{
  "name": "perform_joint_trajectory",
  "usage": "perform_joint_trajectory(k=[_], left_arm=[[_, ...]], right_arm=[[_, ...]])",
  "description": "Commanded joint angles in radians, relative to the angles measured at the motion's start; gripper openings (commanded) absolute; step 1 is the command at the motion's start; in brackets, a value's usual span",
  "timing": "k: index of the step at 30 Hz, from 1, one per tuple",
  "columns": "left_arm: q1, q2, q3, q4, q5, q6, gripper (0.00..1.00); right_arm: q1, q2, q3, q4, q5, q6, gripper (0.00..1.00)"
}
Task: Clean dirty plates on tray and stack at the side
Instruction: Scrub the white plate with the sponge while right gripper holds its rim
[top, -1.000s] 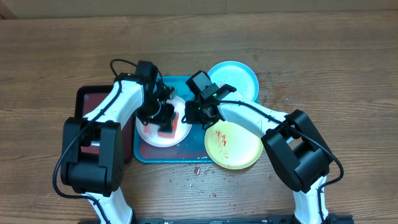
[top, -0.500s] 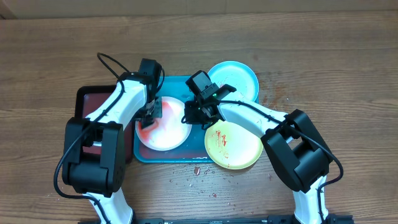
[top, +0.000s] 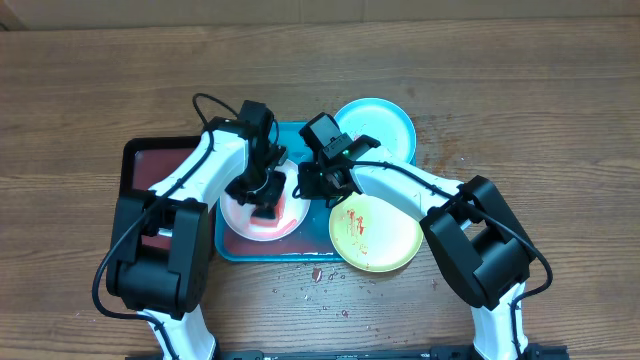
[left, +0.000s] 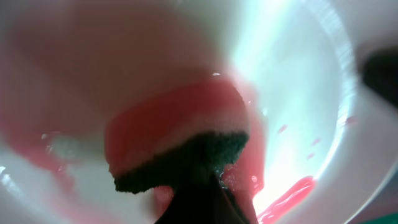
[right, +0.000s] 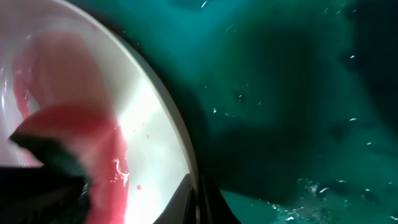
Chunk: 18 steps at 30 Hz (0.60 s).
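Observation:
The white plate (top: 243, 215) lies in the teal tray (top: 250, 250), wet with pink-red smear. My left gripper (top: 264, 200) is shut on a pink sponge with a dark scrub side (left: 177, 140) and presses it on the white plate (left: 298, 81). My right gripper (top: 305, 186) is shut on the white plate's right rim (right: 165, 124), over the tray floor (right: 280, 93). The sponge also shows in the right wrist view (right: 62, 146). The light blue plate (top: 385, 125) lies at the tray's far right corner. The yellow-green plate (top: 378, 235), with red smears, lies on the tray's near right corner.
A dark maroon tray (top: 150, 160) sits against the teal tray's left side, under my left arm. A red drop and a few clear droplets lie on the wooden table in front of the teal tray.
My left gripper has swept the sponge from the white plate's left edge back toward its middle and right. The right gripper has kept its hold on the rim.

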Motion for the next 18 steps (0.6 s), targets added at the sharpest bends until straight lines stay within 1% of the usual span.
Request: perform_joint_trajectory(k=[1, 3, 5, 7, 8, 11, 12, 15, 18], left_arm=[[-0.021, 0.018, -0.009, 0.126, 0.093, -0.015, 0.04], [-0.022, 0.018, -0.009, 0.196, 0.069, -0.068, 0.04], [-0.021, 0.018, -0.008, 0.26, -0.034, -0.155, 0.04], [-0.021, 0.018, -0.008, 0.288, -0.199, -0.248, 0.04], [-0.021, 0.018, -0.008, 0.288, -0.327, -0.312, 0.04], [-0.02, 0.018, -0.008, 0.226, -0.591, -0.48, 0.04], [-0.019, 0.018, -0.008, 0.199, -0.634, -0.523, 0.04], [-0.006, 0.019, -0.009, 0.12, -0.653, -0.569, 0.04], [0.01, 0.019, -0.009, 0.068, -0.581, -0.549, 0.04]], right_arm=[[-0.002, 0.008, -0.01, 0.005, 0.002, 0.009, 0.04], [-0.002, 0.008, -0.01, 0.005, 0.002, 0.008, 0.04], [-0.002, 0.008, -0.01, 0.005, 0.002, 0.008, 0.04], [-0.002, 0.008, -0.01, 0.004, 0.002, 0.008, 0.04], [-0.002, 0.008, -0.01, 0.004, 0.002, 0.008, 0.04], [-0.002, 0.008, -0.01, -0.004, 0.002, 0.01, 0.04], [-0.003, 0.008, -0.01, -0.011, 0.003, 0.019, 0.04], [-0.02, 0.008, -0.012, -0.038, 0.005, 0.089, 0.04], [-0.037, 0.008, -0.021, -0.045, -0.007, 0.091, 0.04]])
